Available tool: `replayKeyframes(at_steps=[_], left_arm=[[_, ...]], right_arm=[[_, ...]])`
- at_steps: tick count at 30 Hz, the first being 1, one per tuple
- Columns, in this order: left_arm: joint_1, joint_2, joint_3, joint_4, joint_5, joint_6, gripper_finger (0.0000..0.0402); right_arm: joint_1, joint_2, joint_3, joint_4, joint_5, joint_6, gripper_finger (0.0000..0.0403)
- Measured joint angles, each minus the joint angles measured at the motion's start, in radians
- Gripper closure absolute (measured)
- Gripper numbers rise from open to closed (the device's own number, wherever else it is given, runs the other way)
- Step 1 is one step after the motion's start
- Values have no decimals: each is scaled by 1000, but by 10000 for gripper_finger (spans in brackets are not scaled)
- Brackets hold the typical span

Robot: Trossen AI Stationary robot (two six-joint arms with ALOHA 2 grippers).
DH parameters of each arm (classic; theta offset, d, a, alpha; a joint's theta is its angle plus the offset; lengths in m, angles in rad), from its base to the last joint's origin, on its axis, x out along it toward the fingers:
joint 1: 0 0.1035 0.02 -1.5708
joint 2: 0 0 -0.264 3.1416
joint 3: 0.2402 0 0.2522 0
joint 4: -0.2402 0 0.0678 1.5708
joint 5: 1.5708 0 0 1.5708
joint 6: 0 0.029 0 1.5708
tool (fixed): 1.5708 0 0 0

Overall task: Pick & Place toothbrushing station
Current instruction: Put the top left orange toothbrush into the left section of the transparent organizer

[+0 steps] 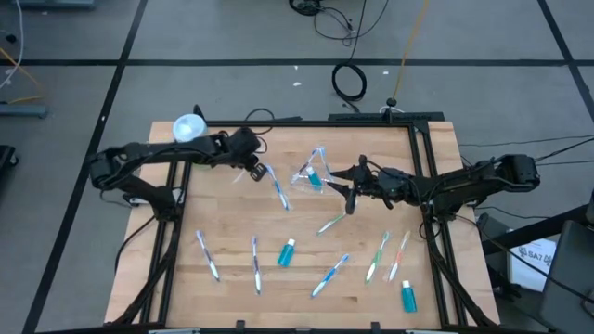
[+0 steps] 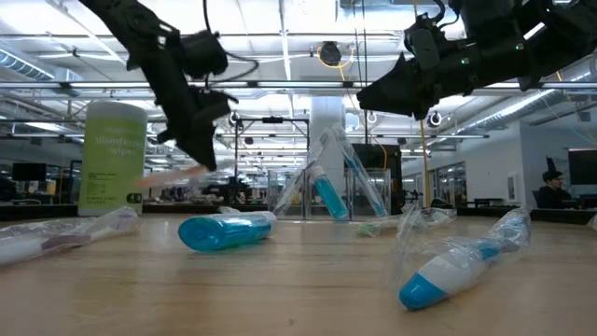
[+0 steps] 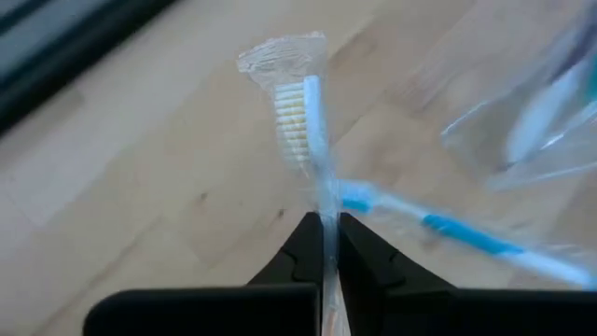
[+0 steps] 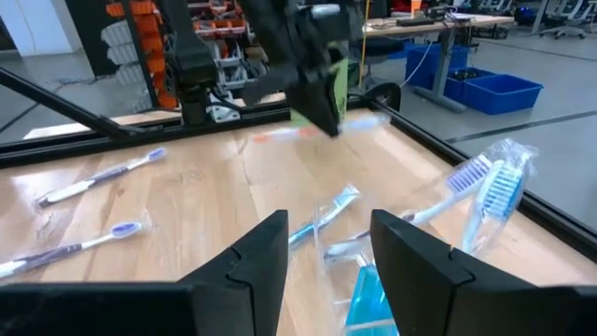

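across the wooden table [image 1: 306, 288] the two dark arms reach inward from either side, the left arm stretched from the far left corner toward the middle, the right arm coming in from the right edge. at the far left corner stands a large green canister [image 2: 114, 157] with a white lid, well apart from the small things. near the table's middle stands the clear plastic cup [image 1: 313, 173], upright-looking from above, with a teal tube [image 2: 328, 196] and toothbrushes leaning inside it. the right gripper [image 1: 348, 193] hangs just beside that cup on its right, fingers parted with nothing between them, and its wrist view looks down on the cup's rim and the blue-bristled brush heads sticking out. the left gripper [image 1: 257, 173] sits left of the cup, jaws pinched shut on a wrapped toothbrush [image 3: 308, 121] with white bristles and a whitish neck, the plastic wrap flaring past the head; the low view shows it lifted off the wood. a blue toothbrush [image 1: 280, 193] lies on the table between this gripper and the cup. along the near side more wrapped toothbrushes lie scattered, a blue-handled one [image 1: 208, 255] to the left and a green one [image 1: 378, 256] to the right. two more teal tubes lie flat, one near the middle [image 1: 287, 251] and one toward the near right corner [image 1: 408, 297].
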Motion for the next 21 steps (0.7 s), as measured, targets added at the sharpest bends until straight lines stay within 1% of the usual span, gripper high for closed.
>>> replayKeyframes(at_steps=[4,9,15,21], left_arm=[[-33,-60,0,75,-1,-20,384],[-82,-77,2,280,2,-14,394],[-127,-77,2,497,-7,-7,375],[-177,-70,2,701,-28,71,395]], right_arm=[[0,0,0,-1,0,0,255],[0,0,0,-2,0,3,253],[0,0,0,-10,0,7,255],[0,0,0,-16,0,7,255]])
